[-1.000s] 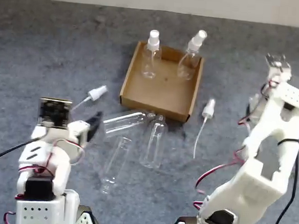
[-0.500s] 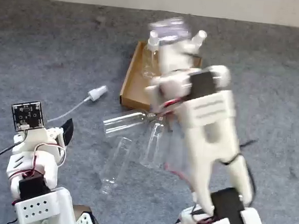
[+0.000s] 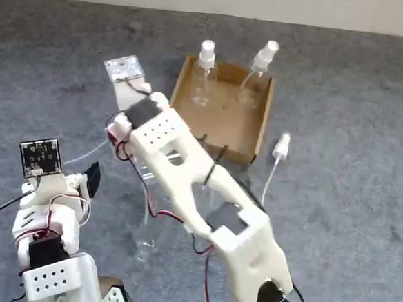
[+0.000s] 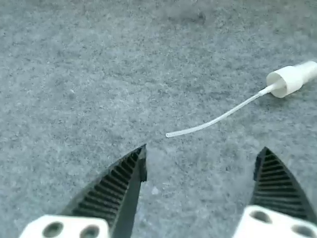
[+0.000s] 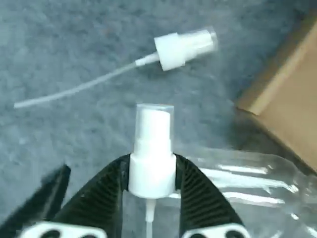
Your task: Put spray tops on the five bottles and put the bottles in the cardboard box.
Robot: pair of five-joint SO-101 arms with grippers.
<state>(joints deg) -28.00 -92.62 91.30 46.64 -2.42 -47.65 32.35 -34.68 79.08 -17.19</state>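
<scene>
Two capped bottles point(image 3: 204, 78) stand inside the cardboard box point(image 3: 224, 121). Just off the box's front left corner, the right tool point(image 5: 151, 171) is clamped on a spray top point(image 5: 152, 131), an open bottle point(image 5: 247, 178) lying flat beside it, its length roughly along the box's near wall. Farther from the box, the left tool point(image 4: 198, 163) is spread apart, a loose spray top point(image 4: 290, 79) ahead of it.

- Cardboard box point(image 3: 224, 119): open; two capped bottles point(image 3: 205, 75) stand upright at its far wall.
- Uncapped bottles point(image 5: 257, 183): clear, lying beside the box, perhaps three, mostly hidden.
- Loose spray top point(image 3: 280, 147) lies right of the box, second spray top point(image 4: 292, 79) left of it; held spray top point(image 5: 151, 144) is pinched by the right gripper point(image 5: 151, 161).
</scene>
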